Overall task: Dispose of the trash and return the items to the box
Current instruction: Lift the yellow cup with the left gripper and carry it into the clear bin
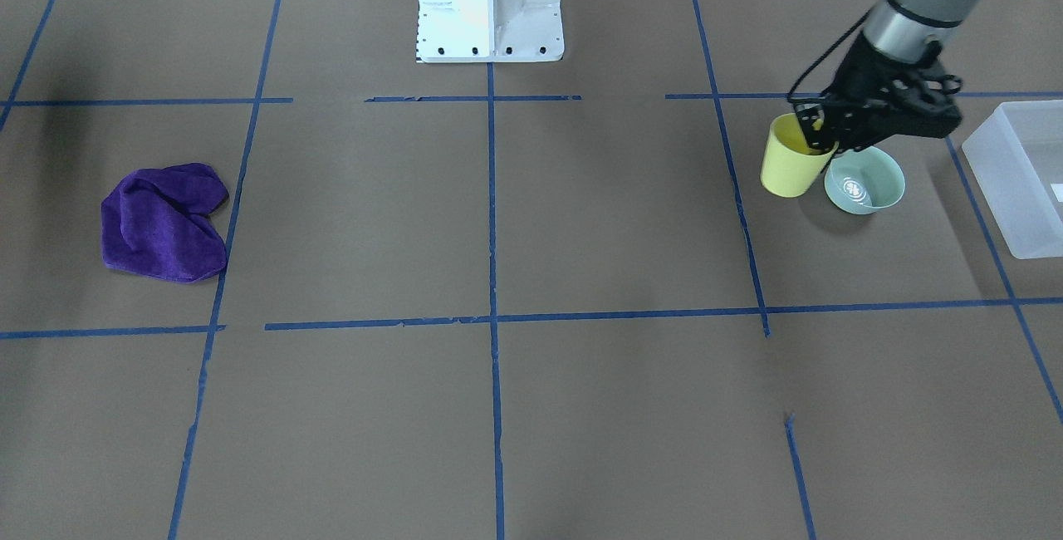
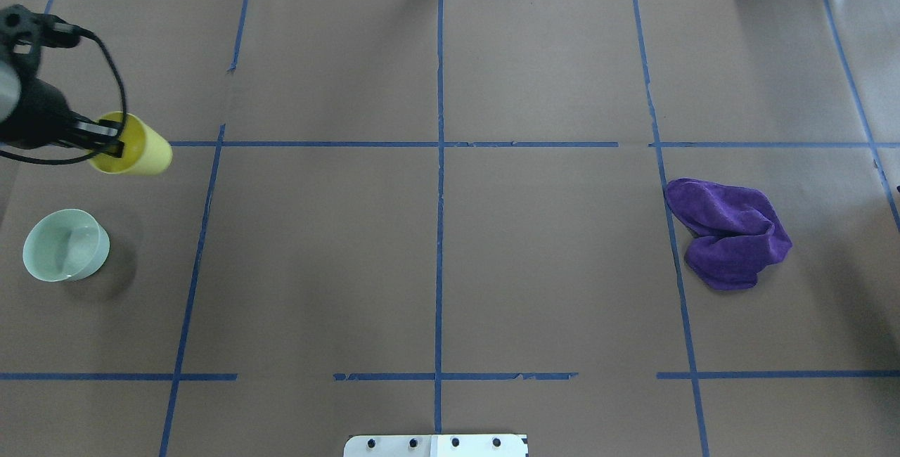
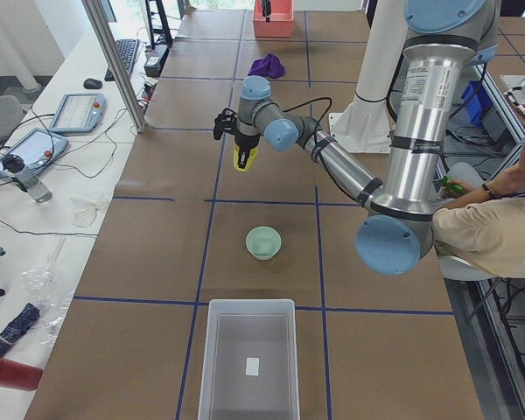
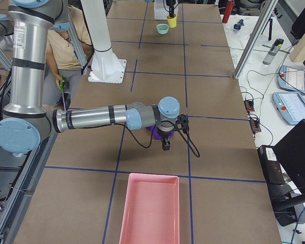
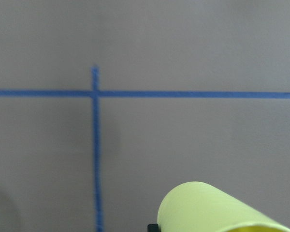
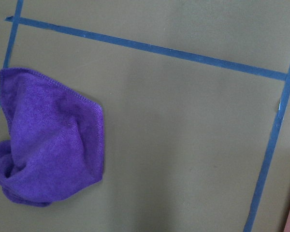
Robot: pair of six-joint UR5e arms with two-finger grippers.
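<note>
Here, left fingers (image 1: 818, 135) pinch the smooth, tapered yellow cup (image 1: 787, 168).

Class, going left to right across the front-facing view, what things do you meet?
Crumpled purple cloth → white metal robot base → small yellow tapered plastic cup → pale green round bowl → translucent frosted-white plastic bin.
</note>
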